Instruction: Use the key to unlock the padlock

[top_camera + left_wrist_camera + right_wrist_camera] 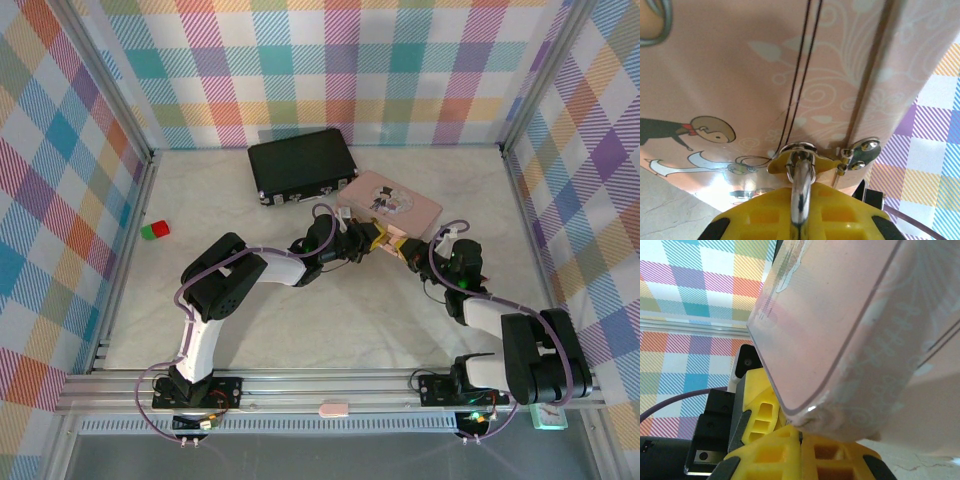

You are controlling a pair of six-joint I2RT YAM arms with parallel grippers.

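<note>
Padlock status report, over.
Left gripper shut on padlock shackle at pink box clasp. Right gripper shut against box corner, contents unclear. Black case behind box, not obstructing.

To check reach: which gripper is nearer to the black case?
Left. The left gripper is just in front of the black case, near its right end; the right gripper is farther right, at the pink box.

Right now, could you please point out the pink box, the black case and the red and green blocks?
pink box (415, 206): top external view, on its lid.
black case (300, 163): top external view, middle of its lid.
red and green blocks (154, 230): top external view, where the two meet.
</note>
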